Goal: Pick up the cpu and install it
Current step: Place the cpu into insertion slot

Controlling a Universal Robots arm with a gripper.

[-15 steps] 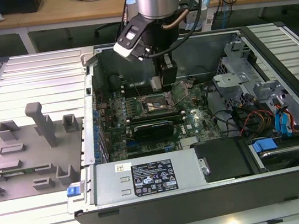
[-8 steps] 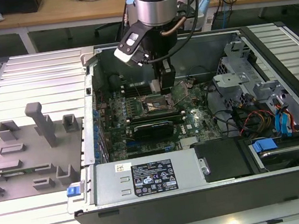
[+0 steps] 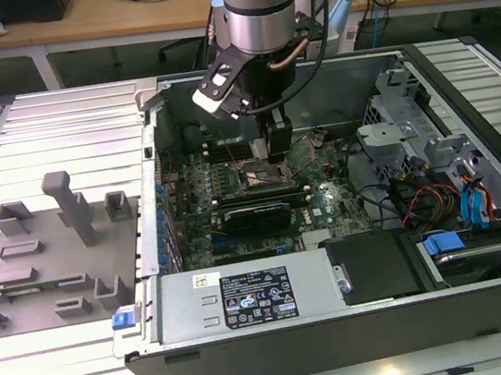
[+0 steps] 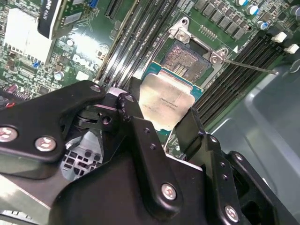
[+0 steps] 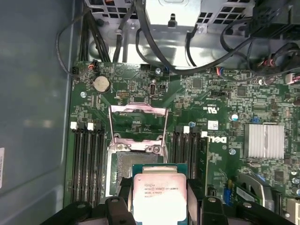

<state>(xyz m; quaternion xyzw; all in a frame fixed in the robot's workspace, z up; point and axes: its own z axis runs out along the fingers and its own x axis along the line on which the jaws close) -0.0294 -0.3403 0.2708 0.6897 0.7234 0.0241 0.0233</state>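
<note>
The cpu (image 5: 159, 193), a flat square chip with a pale silvery top and a green rim, is clamped by its edges between two black fingers (image 5: 123, 190). My gripper (image 5: 159, 199) is shut on it. In the second wrist view the cpu (image 4: 166, 99) hangs just above and partly over the open socket (image 4: 187, 60), tilted toward it and apart from it. The socket (image 5: 133, 164) lies on the green motherboard with its metal load frame (image 5: 138, 123) swung open. In the exterior view my gripper (image 3: 275, 151) reaches down into the open computer case, right over the socket (image 3: 263, 178).
Memory slots (image 5: 86, 159) flank the socket on both sides. A ribbed heat sink (image 5: 265, 140) and black cables (image 5: 154, 42) lie nearby. The power supply (image 3: 257, 298) and drive cage (image 3: 410, 128) stand inside the case. Grey plastic blocks (image 3: 54, 252) sit at the exterior view's left.
</note>
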